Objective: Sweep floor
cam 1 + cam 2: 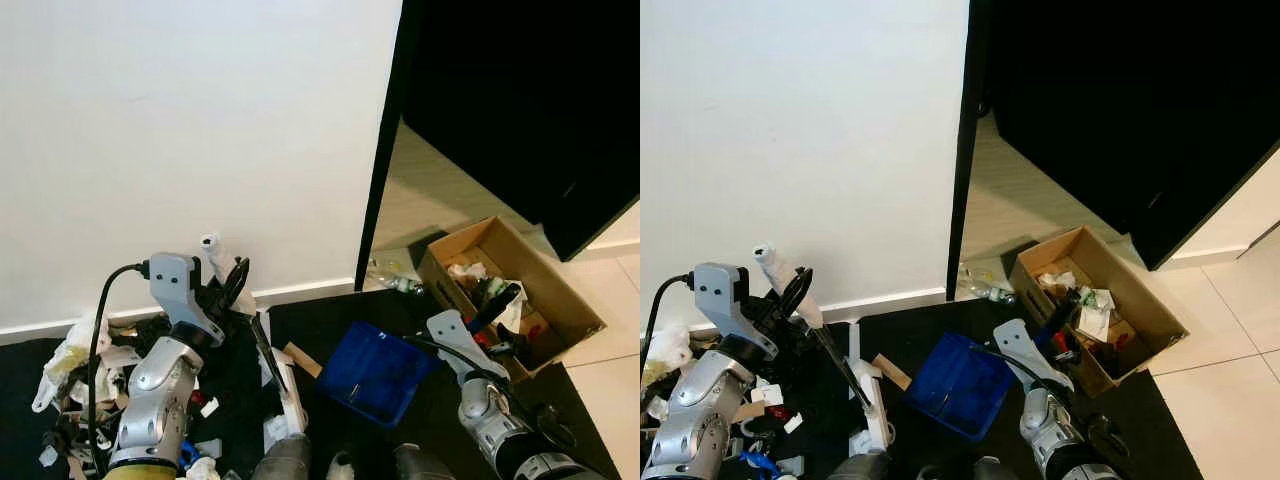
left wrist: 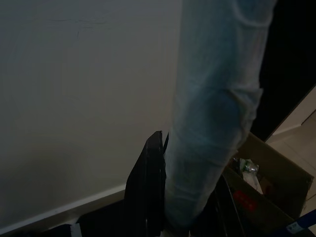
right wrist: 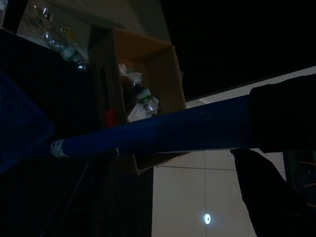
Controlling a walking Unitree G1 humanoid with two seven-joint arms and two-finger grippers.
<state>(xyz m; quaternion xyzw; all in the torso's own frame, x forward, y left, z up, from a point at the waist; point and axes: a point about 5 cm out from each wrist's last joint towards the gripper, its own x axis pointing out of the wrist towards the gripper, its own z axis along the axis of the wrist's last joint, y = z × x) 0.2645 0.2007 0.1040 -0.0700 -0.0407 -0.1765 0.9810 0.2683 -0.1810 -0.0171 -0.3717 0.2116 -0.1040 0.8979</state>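
My left gripper (image 1: 232,283) is shut on the white-wrapped handle (image 1: 213,252) of a broom, close to the white wall. The broom's dark shaft slants down to a white head (image 1: 290,402) on the black floor. In the left wrist view the pale handle (image 2: 217,123) sits against a black finger (image 2: 147,187). My right gripper (image 1: 497,305) is shut on the blue handle (image 3: 148,131) of a blue dustpan (image 1: 378,372), which rests on the black floor at centre. A pile of paper and plastic litter (image 1: 85,370) lies at the left beside the wall.
An open cardboard box (image 1: 560,290) holding rubbish stands at the right, on the edge of the pale tiles (image 1: 610,380). A clear plastic bottle (image 1: 395,281) lies by the dark door frame (image 1: 380,180). A black door (image 1: 530,100) fills the upper right.
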